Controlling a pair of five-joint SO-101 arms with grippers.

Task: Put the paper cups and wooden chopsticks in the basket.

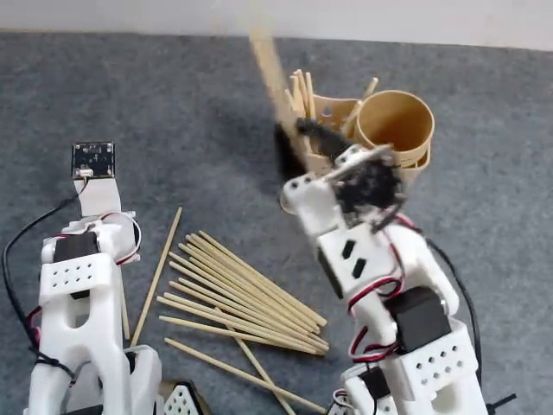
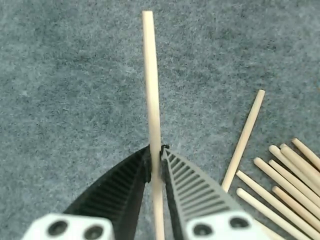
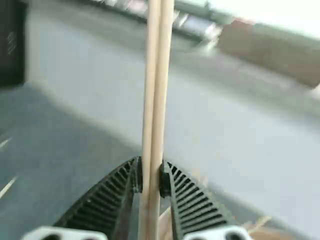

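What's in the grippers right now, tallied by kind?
light round wooden chopsticks: 3 (1 in the left gripper, 2 in the right gripper)
tan paper cups: 0
total held: 3

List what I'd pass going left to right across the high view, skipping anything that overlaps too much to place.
Left arm → lone chopstick beside it → pile of loose chopsticks on the table → paper cup. The right arm and the basket overlap the pile and the cup, so they are left out.
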